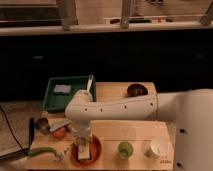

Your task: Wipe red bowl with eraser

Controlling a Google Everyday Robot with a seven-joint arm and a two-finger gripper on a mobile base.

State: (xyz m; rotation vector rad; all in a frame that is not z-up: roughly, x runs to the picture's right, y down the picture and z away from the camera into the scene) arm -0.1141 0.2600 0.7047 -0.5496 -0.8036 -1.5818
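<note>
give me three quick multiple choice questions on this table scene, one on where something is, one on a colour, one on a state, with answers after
1. Where is the gripper?
A. over the green tray
B. down in the red bowl
C. beside the white cup

2. What colour is the small cup right of the red bowl?
A. green
B. blue
C. black

3. How does the eraser sit?
A. in the tray
B. on the floor
C. inside the red bowl, under the gripper

Answers:
1 B, the arm ends over the bowl at the table's front left.
2 A, the small cup is light green.
3 C, the pale block lies within the bowl's rim.
</note>
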